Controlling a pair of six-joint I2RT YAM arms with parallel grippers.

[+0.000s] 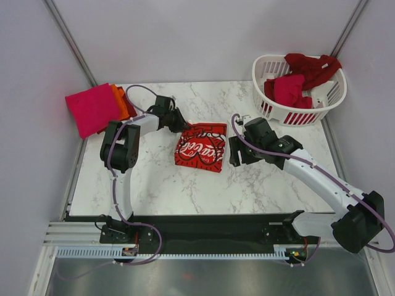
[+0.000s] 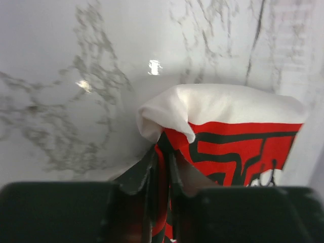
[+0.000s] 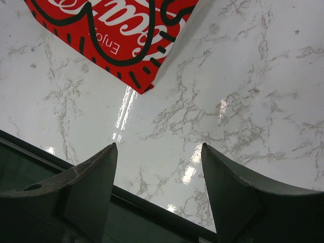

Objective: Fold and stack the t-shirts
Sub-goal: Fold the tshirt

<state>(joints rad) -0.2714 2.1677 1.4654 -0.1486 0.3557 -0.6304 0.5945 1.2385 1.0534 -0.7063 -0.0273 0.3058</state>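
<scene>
A red Coca-Cola t-shirt [image 1: 201,147] lies folded into a small square in the middle of the marble table. My left gripper [image 1: 183,123] is shut on its far left corner; in the left wrist view the fingers [image 2: 162,152] pinch the red cloth, with a white fold [image 2: 212,104] above them. My right gripper [image 1: 234,154] is open and empty just right of the shirt; its wrist view shows the shirt's corner [image 3: 116,35] ahead. A folded magenta-pink shirt [image 1: 92,108] lies on an orange one [image 1: 121,102] at the far left. Crimson and dark red shirts [image 1: 296,83] lie in the basket.
The white slatted laundry basket [image 1: 271,108] stands at the far right corner. Grey walls enclose the table on three sides. A black rail runs along the near edge [image 3: 152,210].
</scene>
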